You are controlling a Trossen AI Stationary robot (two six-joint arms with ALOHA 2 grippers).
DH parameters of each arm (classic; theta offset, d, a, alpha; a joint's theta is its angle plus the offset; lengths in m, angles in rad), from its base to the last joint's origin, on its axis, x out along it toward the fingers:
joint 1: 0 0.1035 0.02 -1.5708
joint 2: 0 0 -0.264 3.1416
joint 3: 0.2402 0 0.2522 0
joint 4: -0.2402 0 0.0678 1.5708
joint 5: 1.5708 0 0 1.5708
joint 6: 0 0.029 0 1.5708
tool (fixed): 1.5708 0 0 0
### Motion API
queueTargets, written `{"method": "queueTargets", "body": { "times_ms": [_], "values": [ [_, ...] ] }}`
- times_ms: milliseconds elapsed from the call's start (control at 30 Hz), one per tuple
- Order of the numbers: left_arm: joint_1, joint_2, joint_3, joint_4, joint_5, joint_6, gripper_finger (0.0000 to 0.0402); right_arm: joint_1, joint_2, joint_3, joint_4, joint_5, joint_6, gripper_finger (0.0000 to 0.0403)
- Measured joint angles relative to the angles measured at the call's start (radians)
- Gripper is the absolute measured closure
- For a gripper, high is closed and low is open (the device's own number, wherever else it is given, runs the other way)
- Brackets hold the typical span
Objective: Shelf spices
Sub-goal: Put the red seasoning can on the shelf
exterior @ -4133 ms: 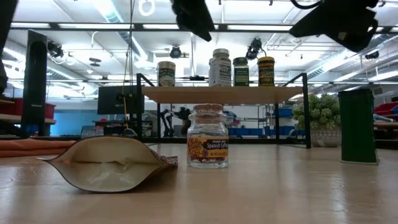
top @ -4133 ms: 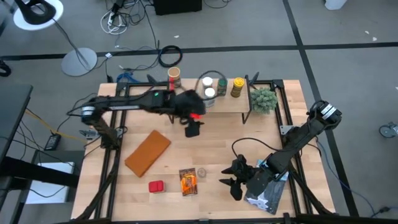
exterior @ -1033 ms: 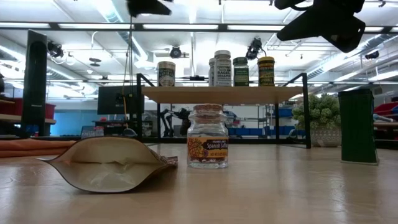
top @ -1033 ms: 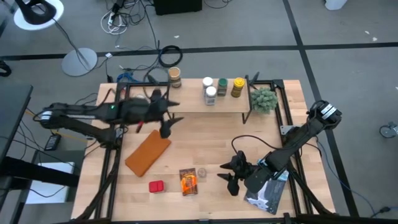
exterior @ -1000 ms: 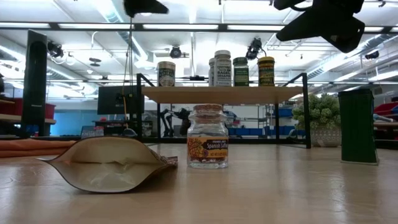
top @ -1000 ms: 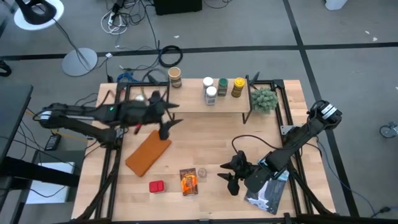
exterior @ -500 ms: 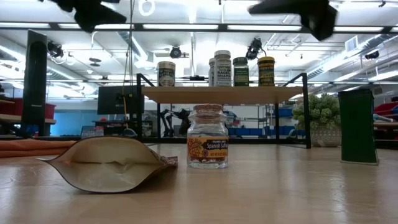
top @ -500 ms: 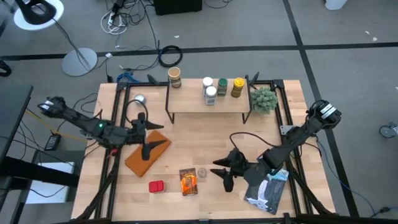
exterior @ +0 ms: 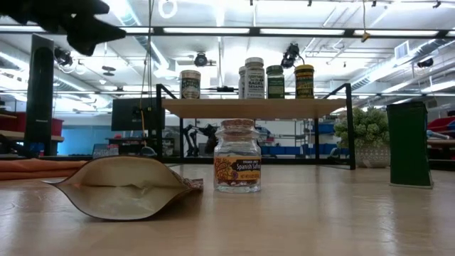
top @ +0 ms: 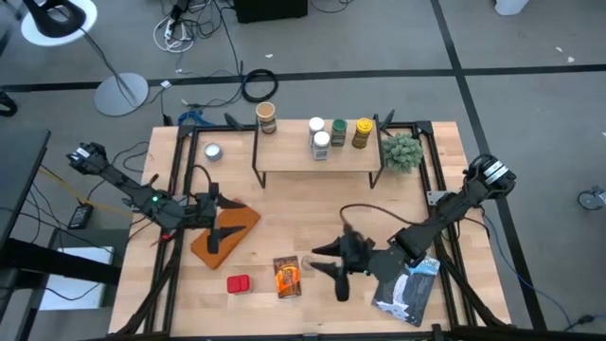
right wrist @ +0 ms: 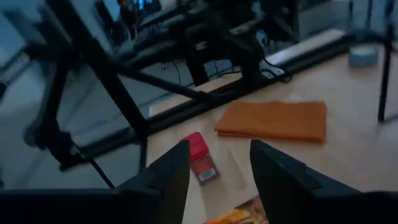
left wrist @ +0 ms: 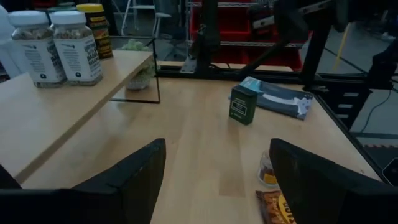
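Right gripper (top: 320,260) sits lower centre of the high view, fingers spread and holding nothing, aimed at the glass jar (top: 308,262) that stands just beside the orange packet (top: 287,277). We read this as the approach to pick up that jar. To do it well, we keep the jaws wide until they straddle the glass body below the cork lid. We come in level so a fingertip doesn't tip the jar, and we stay clear of the packet edge next to it. Then a straight lift before swinging to the shelf (top: 284,159) at upper centre, where five spices already stand along the back. The bare board in front of them looks like the safest drop spot. The red tin (top: 238,283) is still on the table at lower left. Left gripper (top: 216,224) hangs over the brown slab (top: 237,220) at centre left, fingers released and empty. Versus half a second back, the right gripper has slid left, closer to the jar. The left arm, at the shelf front four seconds ago, has pulled back over the slab.
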Motion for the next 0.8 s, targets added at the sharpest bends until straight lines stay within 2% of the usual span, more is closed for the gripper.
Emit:
{"method": "queueTargets", "body": {
  "times_ms": [167, 433, 633, 800],
  "values": [
    [-0.001, -0.039, -0.048, 0.015, 0.000, 0.000, 0.0110, -0.062, 0.170, 0.211, -0.079, -0.105, -0.144, 0.0237],
    [-0.001, -0.040, -0.052, 0.009, 0.044, -0.004, 0.0110, -0.166, 0.446, 0.597, -0.405, -0.223, -0.268, 0.0238],
    [-0.001, -0.044, -0.052, -0.006, 0.073, -0.001, 0.0110, -0.222, 0.625, 0.844, -0.478, -0.382, -0.369, 0.0236],
    [-0.001, -0.044, -0.051, -0.005, 0.073, -0.001, 0.0110, -0.250, 0.749, 1.008, -0.577, -0.466, -0.416, 0.0230]
  ]
}}
